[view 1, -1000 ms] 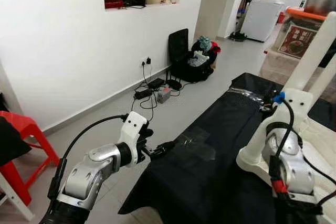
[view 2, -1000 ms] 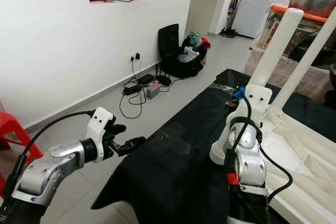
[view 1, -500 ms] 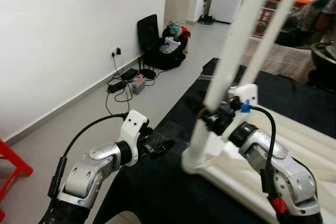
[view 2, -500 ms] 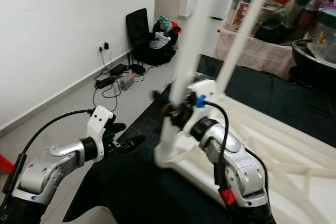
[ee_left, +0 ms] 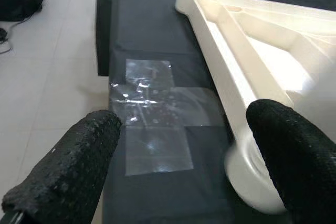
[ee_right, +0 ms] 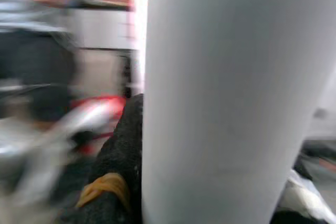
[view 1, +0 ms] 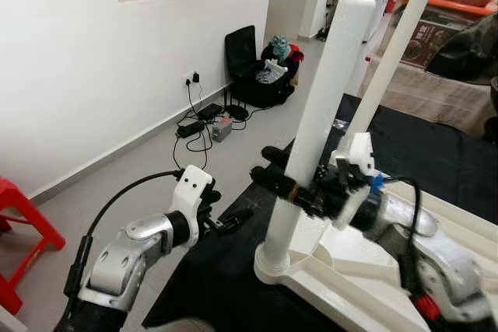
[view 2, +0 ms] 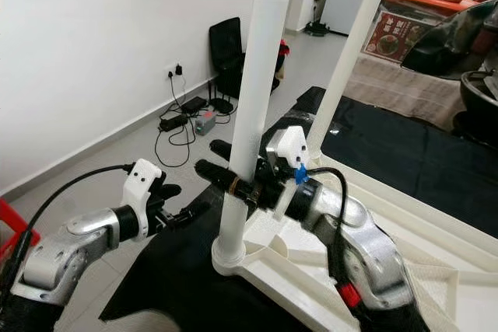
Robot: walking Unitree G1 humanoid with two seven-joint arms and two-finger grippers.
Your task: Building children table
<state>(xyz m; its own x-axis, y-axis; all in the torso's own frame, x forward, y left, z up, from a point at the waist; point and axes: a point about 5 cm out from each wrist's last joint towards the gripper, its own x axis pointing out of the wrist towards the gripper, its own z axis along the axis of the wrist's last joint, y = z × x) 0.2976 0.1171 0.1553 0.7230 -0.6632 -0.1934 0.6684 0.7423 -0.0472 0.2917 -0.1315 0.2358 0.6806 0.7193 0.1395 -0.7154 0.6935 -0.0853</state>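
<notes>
The white children's table (view 1: 366,270) lies upside down on a black mat (ee_left: 152,40). Its near leg (view 1: 319,114) stands upright in the corner socket, and a second leg (view 1: 389,60) rises behind it. My right gripper (view 1: 284,180) is shut on the near leg low down, one black finger (view 2: 226,176) on each side of it. In the right wrist view the leg (ee_right: 226,98) sits tight against a finger (ee_right: 118,166). My left gripper (ee_left: 178,166) hangs open over the mat's near left edge, beside the table's corner (ee_left: 247,171), holding nothing.
A red stool (view 1: 23,215) stands at the far left. Cables and a power strip (view 1: 206,122) lie by the white wall, with a black chair and bags (view 1: 261,75) beyond. A cloth-covered table (view 1: 424,91) stands at the back right. Bare floor runs between the wall and the mat.
The view has swung towards the table. My right gripper has come round the near leg, its fingers now reaching past both sides. My left gripper stays open by the mat's edge.
</notes>
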